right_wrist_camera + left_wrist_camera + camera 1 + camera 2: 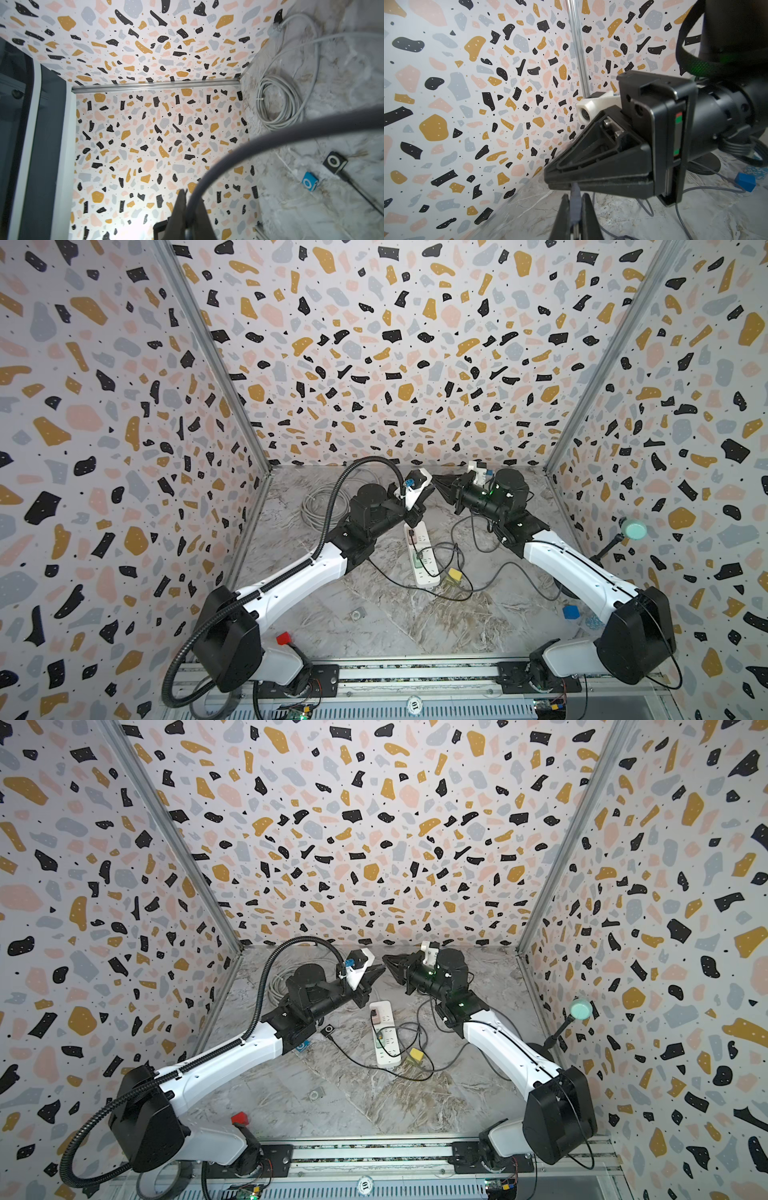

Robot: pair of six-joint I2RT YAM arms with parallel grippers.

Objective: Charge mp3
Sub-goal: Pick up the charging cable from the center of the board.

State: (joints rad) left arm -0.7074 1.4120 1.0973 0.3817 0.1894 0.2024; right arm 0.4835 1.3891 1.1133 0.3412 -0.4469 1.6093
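The left gripper and right gripper both clamp the grey cable. The blue mp3 lies on the marble table beside a black mp3, near the power strip. Terrazzo walls surround.

Terrazzo-patterned walls stand at nine, twelve and three o'clock, joined by aluminium corner posts. The floor is grey marbled, and a metal rail crosses at six o'clock.

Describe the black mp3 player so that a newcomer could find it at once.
Find the white power strip in the middle of the table. Between it and the left arm lies the square black mp3 player. Unlike the blue mp3 player beside it, it has a black cable plugged in.
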